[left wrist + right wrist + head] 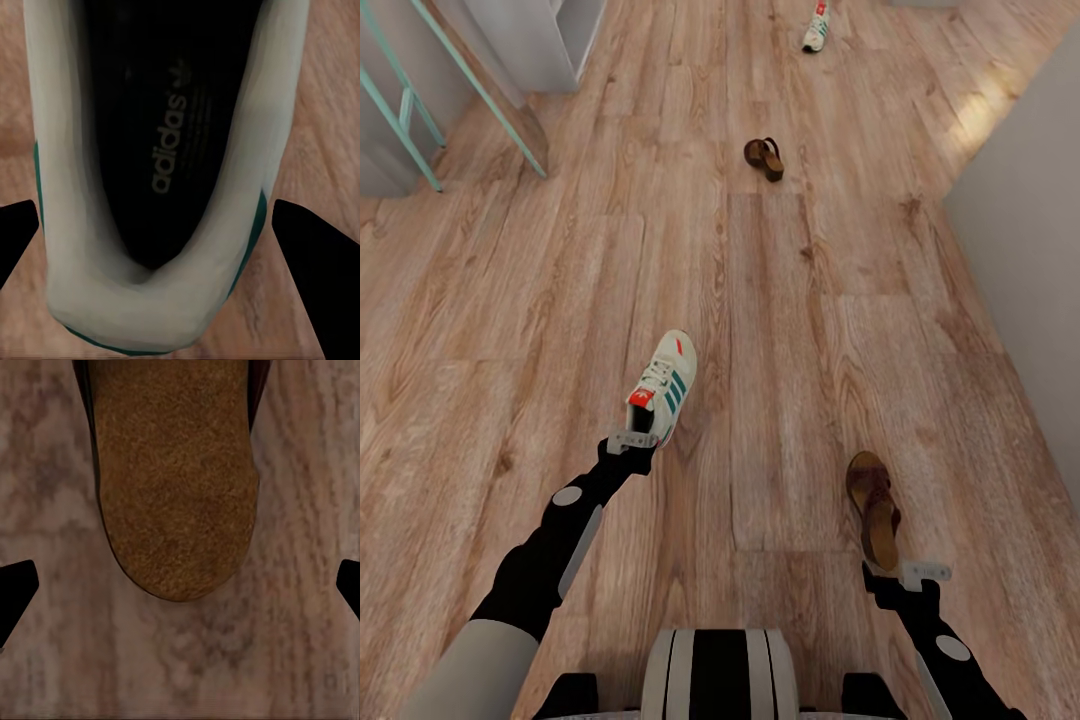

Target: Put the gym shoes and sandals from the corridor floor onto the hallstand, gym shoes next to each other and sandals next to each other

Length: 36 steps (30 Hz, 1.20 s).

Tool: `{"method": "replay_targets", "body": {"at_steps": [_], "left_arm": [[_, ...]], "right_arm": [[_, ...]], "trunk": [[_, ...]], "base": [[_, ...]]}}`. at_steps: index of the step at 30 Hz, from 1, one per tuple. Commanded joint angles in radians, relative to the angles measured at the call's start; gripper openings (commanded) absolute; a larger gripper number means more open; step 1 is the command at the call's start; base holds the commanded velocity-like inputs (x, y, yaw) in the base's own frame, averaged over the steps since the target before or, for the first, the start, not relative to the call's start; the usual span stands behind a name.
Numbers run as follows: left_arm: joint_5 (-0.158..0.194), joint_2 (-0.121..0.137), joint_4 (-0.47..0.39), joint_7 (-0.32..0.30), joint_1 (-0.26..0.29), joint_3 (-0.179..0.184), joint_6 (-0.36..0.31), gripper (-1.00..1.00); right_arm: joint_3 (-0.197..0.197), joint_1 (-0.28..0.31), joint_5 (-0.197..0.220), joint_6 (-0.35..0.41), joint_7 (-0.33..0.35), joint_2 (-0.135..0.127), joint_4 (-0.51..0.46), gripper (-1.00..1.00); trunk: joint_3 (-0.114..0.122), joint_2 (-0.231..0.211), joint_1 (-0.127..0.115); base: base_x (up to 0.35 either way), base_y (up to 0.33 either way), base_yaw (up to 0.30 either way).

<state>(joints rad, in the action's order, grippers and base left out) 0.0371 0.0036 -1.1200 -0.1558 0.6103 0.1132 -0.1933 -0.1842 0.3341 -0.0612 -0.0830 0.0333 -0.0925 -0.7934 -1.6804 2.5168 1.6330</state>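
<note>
Left hand [632, 441] clamped on near sneaker [664, 386] heel. Right hand [913, 576] spread, just short of near sandal [873, 509] heel. Both lie on floor [800, 330]; other pair far ahead.

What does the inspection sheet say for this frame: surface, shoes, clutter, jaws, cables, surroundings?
Surface: wood-plank floor, bare.
Job's things: near sneaker and near sandal on the floor by the arms; far sandal and far sneaker further down the corridor.
Clutter: nothing seen.
Grippers: left gripper jaws closed on the near sneaker's heel; right gripper jaws open above the near sandal's heel.
Cables: nothing seen.
Surroundings: grey wall; teal frame.
</note>
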Motion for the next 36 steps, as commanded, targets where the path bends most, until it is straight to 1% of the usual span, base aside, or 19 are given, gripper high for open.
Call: {"method": "replay_targets", "body": {"at_steps": [1,9,16,21,24,29,32,36], "left_arm": [[0.004,0.001,-0.001,-0.002,0.000,0.000,-0.006,-1.00],[0.006,0.000,-0.002,-0.002,0.000,0.000,-0.006,-1.00],[0.004,0.000,-0.010,-0.002,0.000,0.000,-0.006,-1.00],[0.004,0.000,-0.022,-0.002,-0.015,0.000,-0.004,-1.00],[0.004,0.000,-0.044,-0.002,-0.018,0.001,-0.005,-1.00],[0.006,-0.001,-0.134,-0.002,-0.020,0.002,-0.011,-1.00],[0.005,-0.001,-0.191,-0.002,-0.021,0.009,-0.044,-1.00],[0.005,-0.001,-0.224,-0.002,-0.021,0.028,-0.080,-1.00]], "right_arm": [[-0.003,0.000,-0.006,-0.003,0.003,0.000,0.000,1.00],[-0.004,0.000,-0.006,-0.003,0.003,0.000,0.000,1.00],[-0.004,0.000,-0.006,-0.003,0.003,0.000,0.000,1.00],[-0.004,0.000,-0.007,-0.003,0.003,0.000,0.000,1.00],[-0.004,0.000,-0.006,-0.003,0.003,0.000,0.000,1.00],[-0.004,0.000,-0.006,-0.003,0.003,0.000,0.000,1.00],[-0.004,0.000,-0.006,-0.003,0.003,0.000,0.000,1.00],[-0.004,0.000,-0.006,-0.003,0.003,0.000,0.000,1.00]], "trunk": [[-0.005,0.000,0.000],[-0.047,0.002,0.004],[-0.057,0.002,0.004],[-0.060,0.002,0.004],[-0.060,0.002,0.004],[-0.060,0.002,0.004],[-0.060,0.002,0.004],[-0.060,0.002,0.004]], "base": [[0.000,0.000,0.000],[0.000,0.000,0.000],[0.000,0.000,0.000],[0.000,0.000,0.000],[0.000,0.000,0.000],[0.000,0.000,0.000],[0.000,0.000,0.000],[0.000,0.000,0.000]]}}
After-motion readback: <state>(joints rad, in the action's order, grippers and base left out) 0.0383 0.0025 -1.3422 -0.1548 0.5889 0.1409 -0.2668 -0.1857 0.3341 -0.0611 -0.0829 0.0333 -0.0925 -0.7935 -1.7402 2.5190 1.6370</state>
